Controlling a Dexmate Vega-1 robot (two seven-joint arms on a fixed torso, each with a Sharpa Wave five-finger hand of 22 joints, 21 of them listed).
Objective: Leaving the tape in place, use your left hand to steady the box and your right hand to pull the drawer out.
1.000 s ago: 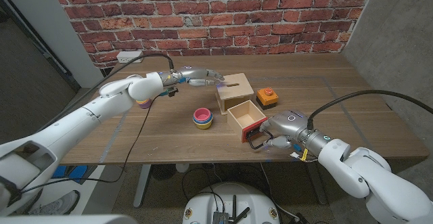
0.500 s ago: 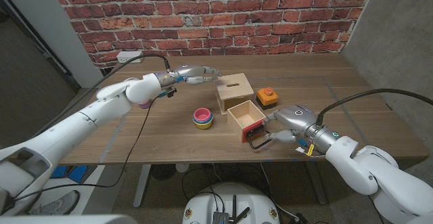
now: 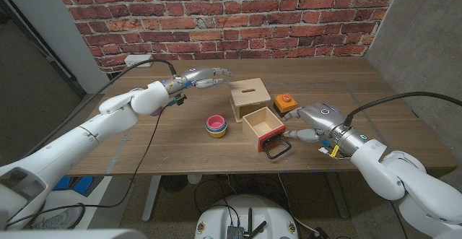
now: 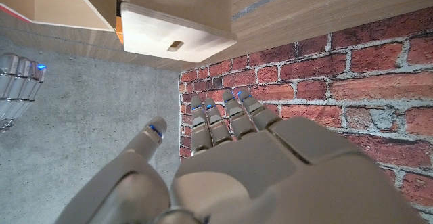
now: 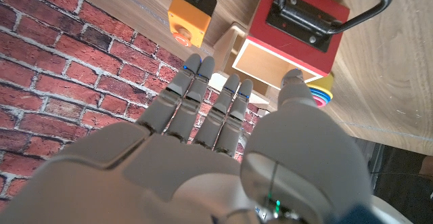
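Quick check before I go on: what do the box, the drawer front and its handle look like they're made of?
The box looks like pale unfinished wood or plywood, matte, with faint grain. The drawer has similar light wood walls, but its front is painted a flat red. The handle looks like black metal: a thin bent loop on a dark mounting plate, probably coated.

arm shells: glossy white, rounded and chunky, pretty much a segmented tube look on both sides
left hand (image 3: 204,78): silvery grey metal-looking fingers, a black band at the wrist with a little yellow tag
right hand (image 3: 315,120): same silver-grey build, smooth domed back, yellow tag by the wrist too
fingertips (image 4: 155,127): tiny blue lights glowing near the ends, also visible in the right wrist view
cables: black cable running off each forearm
wrist light: small green dot on the right wrist
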